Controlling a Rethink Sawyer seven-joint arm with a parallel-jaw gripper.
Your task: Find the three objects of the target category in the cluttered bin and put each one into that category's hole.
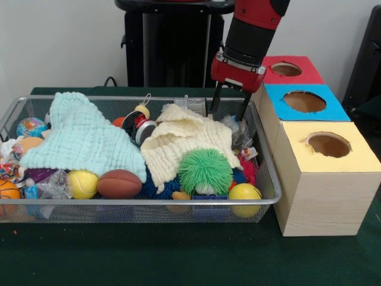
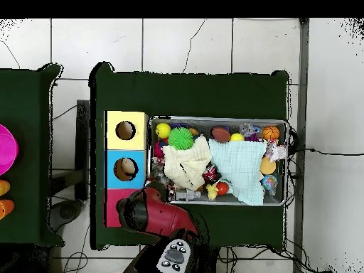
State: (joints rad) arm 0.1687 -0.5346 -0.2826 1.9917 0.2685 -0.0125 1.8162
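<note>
The silver wire mesh bin [image 1: 271,179] is full of toys and cloths. My gripper [image 1: 230,110] hangs over its far right corner, beside the blue box. Its two dark fingers [image 1: 215,102] stand apart with nothing between them, tips just behind a cream cloth [image 1: 184,146]. Three boxes stand right of the bin, with a red top [image 1: 300,76], a blue top [image 1: 330,110] and a yellow top [image 1: 357,158], each with a round hole. In the overhead view the bin [image 2: 213,119] lies right of the boxes [image 2: 126,146], and my red arm [image 2: 153,213] hides the gripper.
In the bin lie a mint cloth [image 1: 83,140], a green spiky ball [image 1: 205,170], two yellow balls [image 1: 82,183] [image 1: 244,192], a brown football [image 1: 119,183], an orange ball [image 1: 7,190] and crumpled clear plastic [image 1: 238,134]. Something tan shows in the blue box's hole [image 2: 126,168].
</note>
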